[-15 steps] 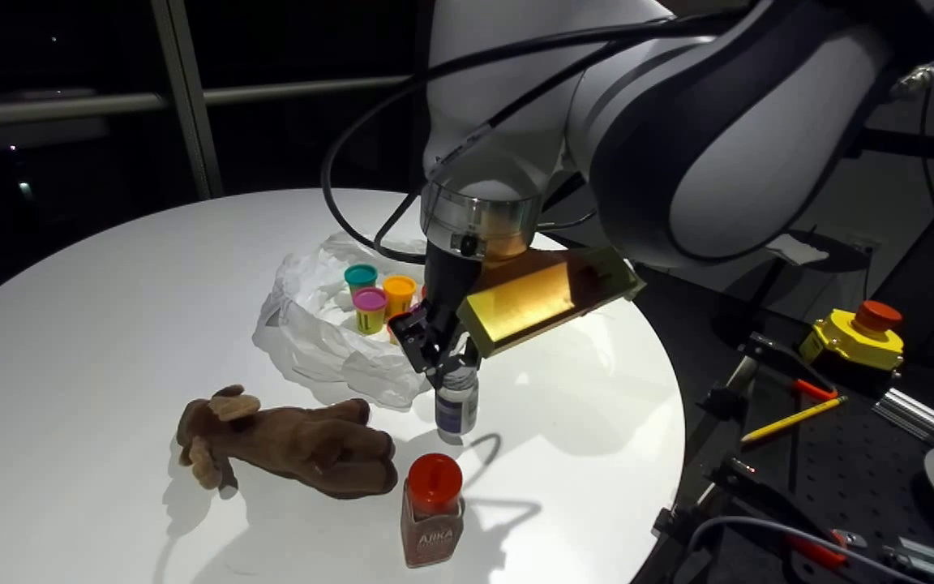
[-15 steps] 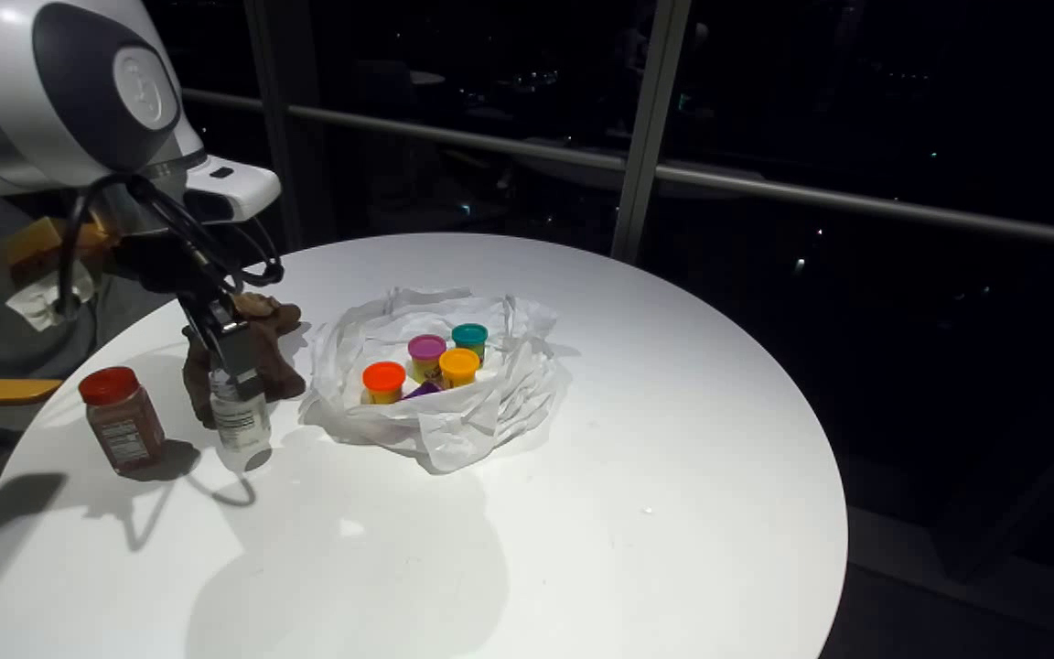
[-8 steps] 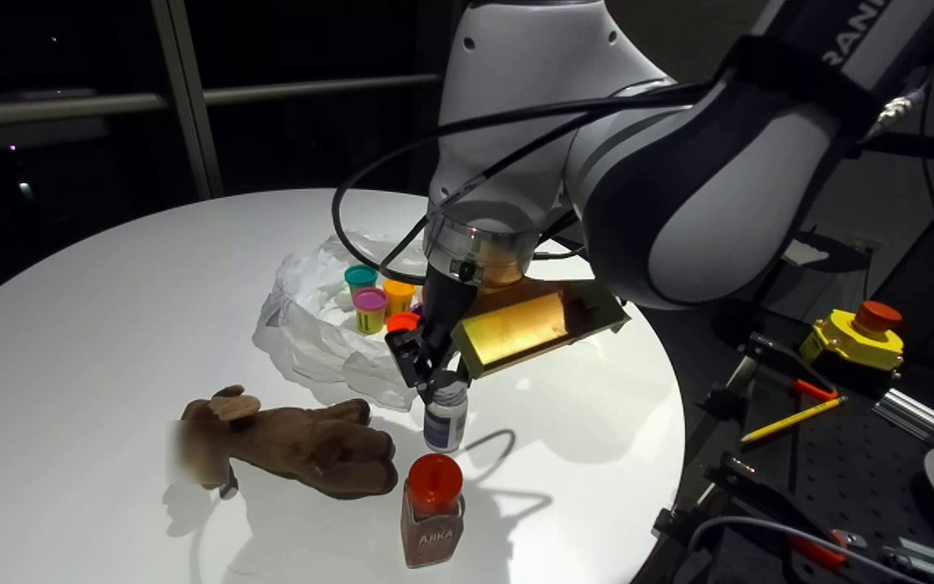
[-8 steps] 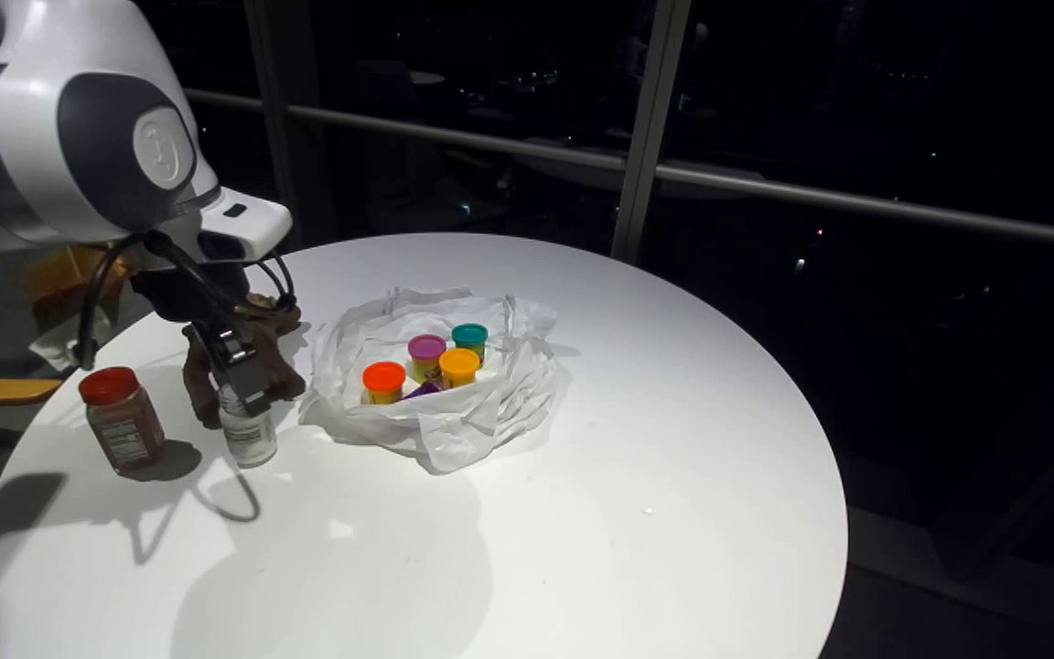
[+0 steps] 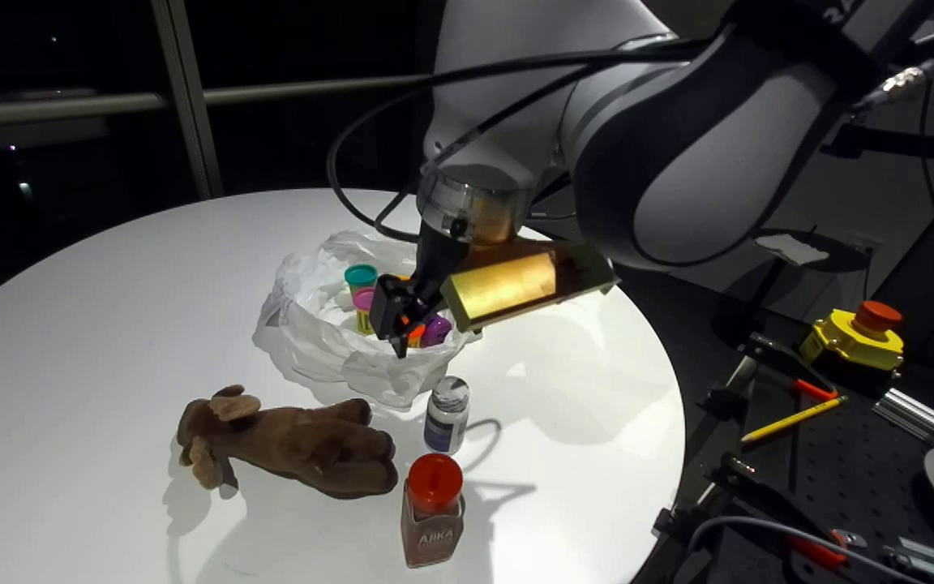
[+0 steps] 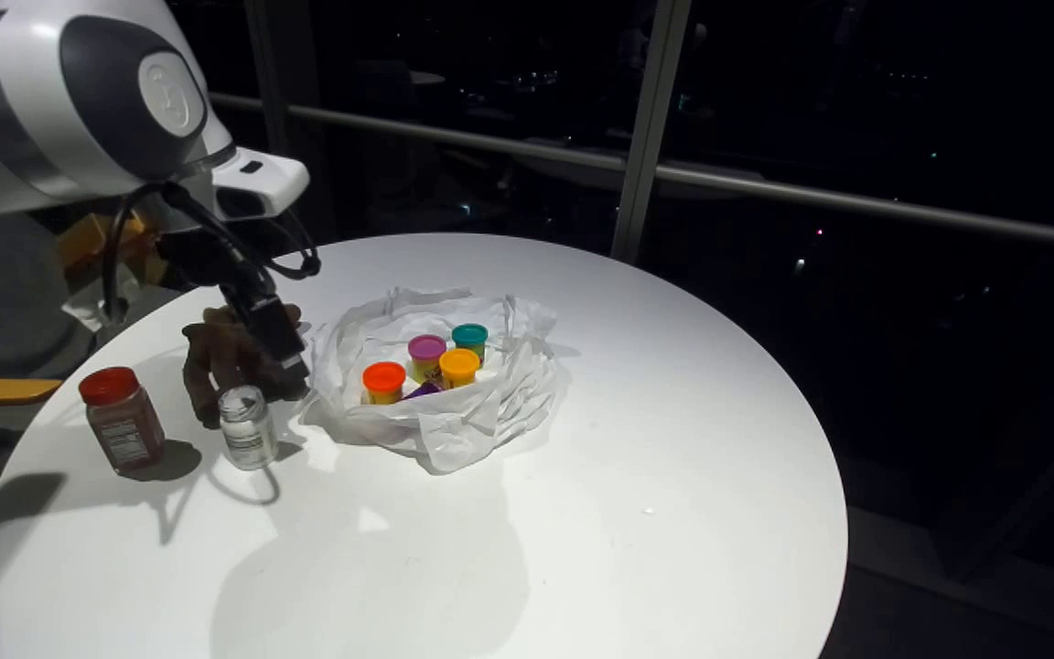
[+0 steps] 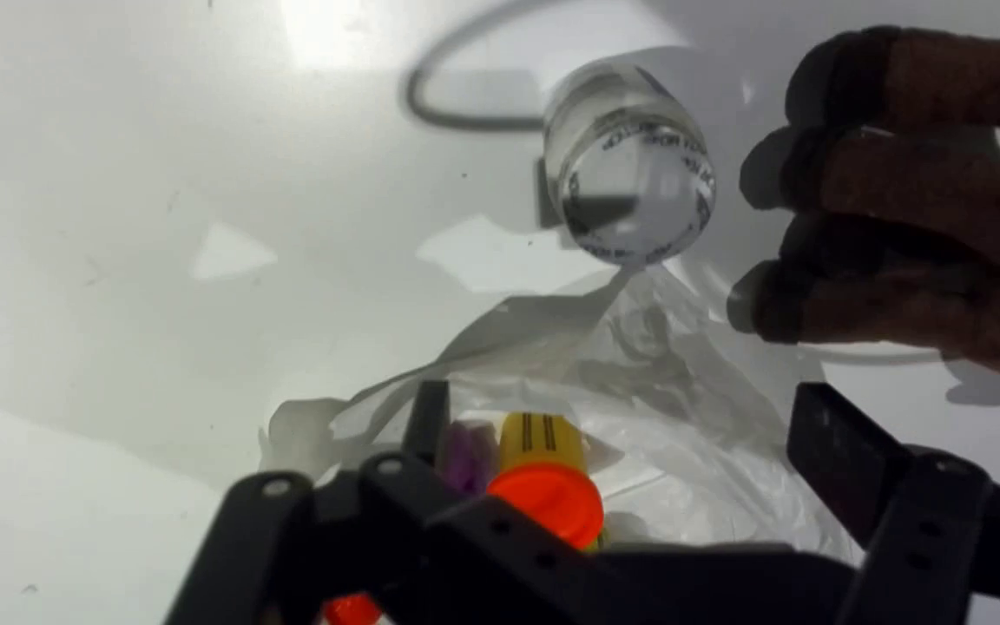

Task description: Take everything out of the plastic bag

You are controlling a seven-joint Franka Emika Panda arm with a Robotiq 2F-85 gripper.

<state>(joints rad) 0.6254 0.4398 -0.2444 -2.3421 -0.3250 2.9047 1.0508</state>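
Plastic bag [image 6: 481,419] lies crumpled on the desk [image 6: 655,558], thin and likely slippery; my fingers [image 7: 843,464] stand wide apart, empty. The red-orange-lidded cup [image 6: 384,381] inside looks light, firm: I'd pinch its round sides from above.

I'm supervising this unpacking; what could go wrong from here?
The open tool might snag the wrinkled plastic bag when reaching inside. The yellow-lidded cup and purple-lidded cup stand close together, so gripping one could tip the other. If dragged, the bag might knock the clear jar nearby.
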